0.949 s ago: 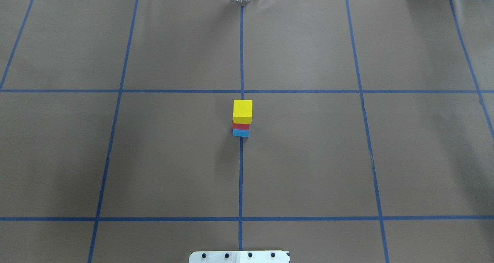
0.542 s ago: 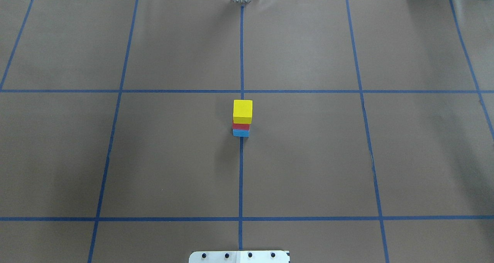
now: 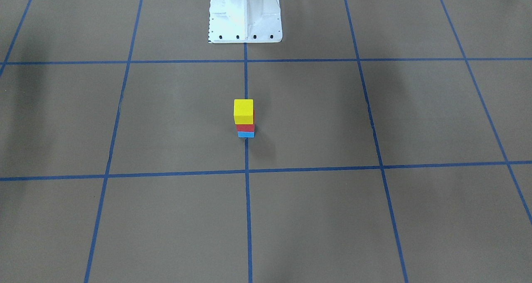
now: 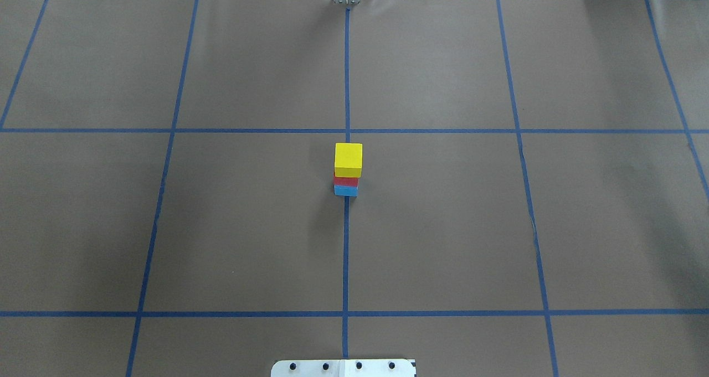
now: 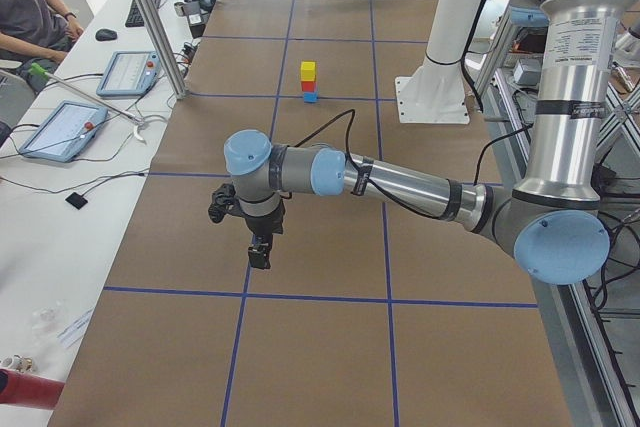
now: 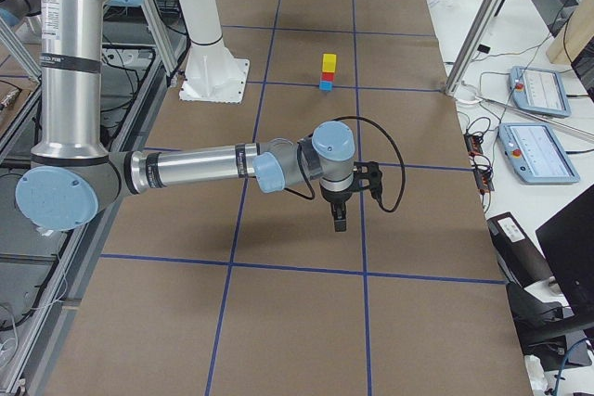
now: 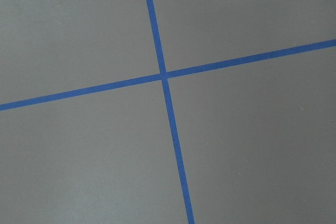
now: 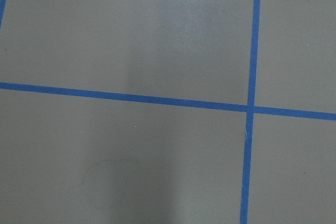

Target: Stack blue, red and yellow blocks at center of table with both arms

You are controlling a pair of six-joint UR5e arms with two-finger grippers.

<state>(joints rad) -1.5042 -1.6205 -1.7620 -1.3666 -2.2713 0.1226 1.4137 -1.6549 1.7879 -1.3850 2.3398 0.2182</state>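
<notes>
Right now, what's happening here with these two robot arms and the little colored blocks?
Nothing is being handled at this moment. The three blocks stand as one tower at the middle of the table: blue block at the bottom, red block on it, yellow block on top, on the center tape line. The left gripper and the right gripper hang over bare paper toward opposite ends, well away from the tower, neither carrying a block. The stacking looks done.

Soft, even light covers my tabletop; faint broad shadows lie toward its left and right edges. My wrist views look greyer, one with a pale sheen.
</notes>
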